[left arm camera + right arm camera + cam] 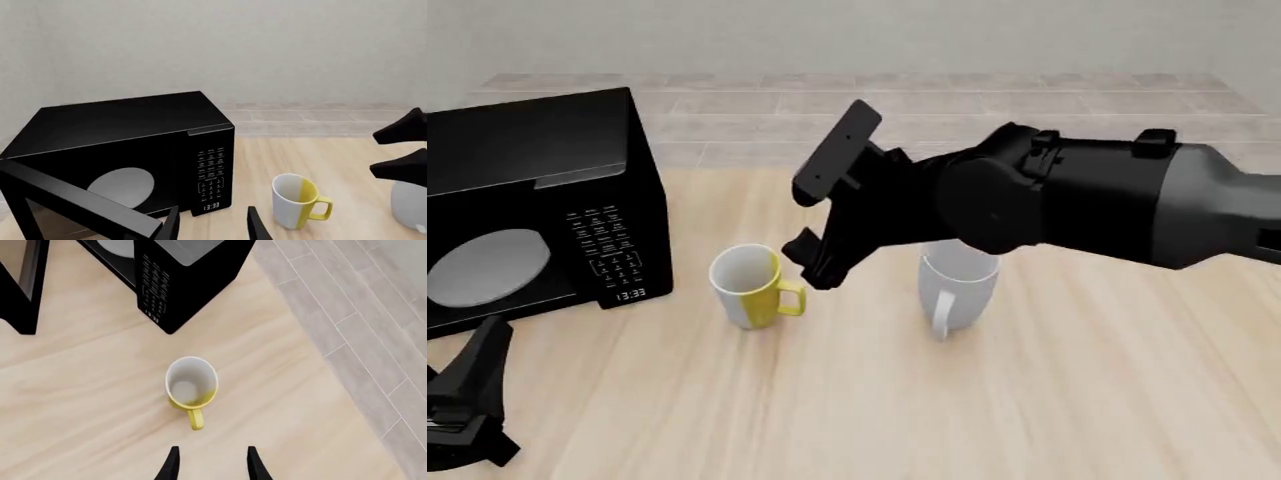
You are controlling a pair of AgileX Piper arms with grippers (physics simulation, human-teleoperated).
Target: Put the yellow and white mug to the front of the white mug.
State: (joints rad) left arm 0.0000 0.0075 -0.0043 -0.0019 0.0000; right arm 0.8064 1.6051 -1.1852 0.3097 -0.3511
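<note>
Left wrist view: the yellow and white mug (pixel 296 201) stands upright on the wooden table (pixel 333 160), just beside the microwave (pixel 127 160) on its keypad side, yellow handle turned away from the oven. The microwave door (pixel 73 205) hangs open. The left gripper (pixel 213 224) shows two parted fingertips with nothing between them. The white mug (pixel 408 206) sits at the frame edge, beyond the yellow one from the microwave.

Front view: both mugs stand side by side, the yellow and white mug (pixel 751 286) between the microwave (pixel 541 210) and the white mug (pixel 956 290). The right arm (pixel 1068 200) reaches across above them; the left gripper (pixel 467 410) is low, in front of the microwave.

Right wrist view: the right gripper (pixel 212 462) looks sideways and down towards the microwave side, fingers apart and empty, with the yellow and white mug (pixel 191 387) below, near the microwave (pixel 180 280) corner.
</note>
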